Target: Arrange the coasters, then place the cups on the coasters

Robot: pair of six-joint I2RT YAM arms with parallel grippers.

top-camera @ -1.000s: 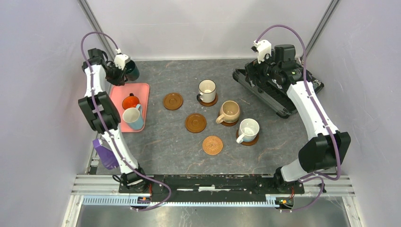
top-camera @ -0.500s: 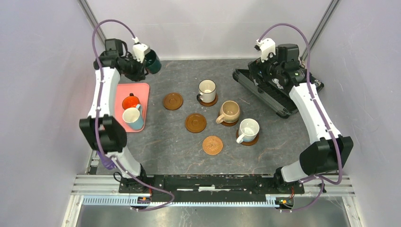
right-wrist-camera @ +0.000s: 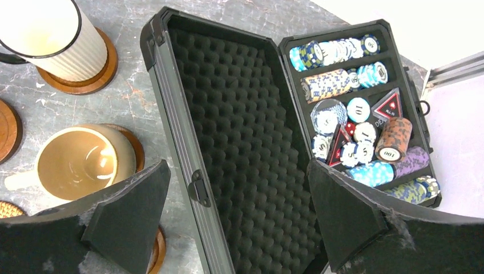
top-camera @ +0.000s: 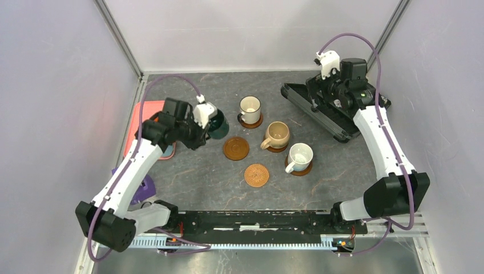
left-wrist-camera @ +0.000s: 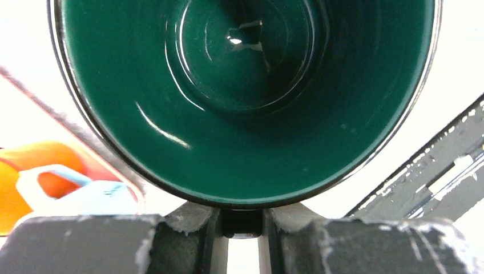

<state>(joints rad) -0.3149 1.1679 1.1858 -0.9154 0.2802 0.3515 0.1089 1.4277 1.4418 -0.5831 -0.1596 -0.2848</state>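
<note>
Top view: the left gripper (top-camera: 204, 121) pinches the dark green cup (top-camera: 218, 125) beside 2 bare coasters (top-camera: 236, 148). Its arm hides most of the pink tray (top-camera: 146, 109).

Left wrist: the cup's inside fills the frame, so whether it is set down cannot be told.

Right wrist: the right gripper (right-wrist-camera: 237, 171) is spread wide above the chip case (right-wrist-camera: 228, 114). 1 chip (right-wrist-camera: 389, 153) reads 100.
</note>
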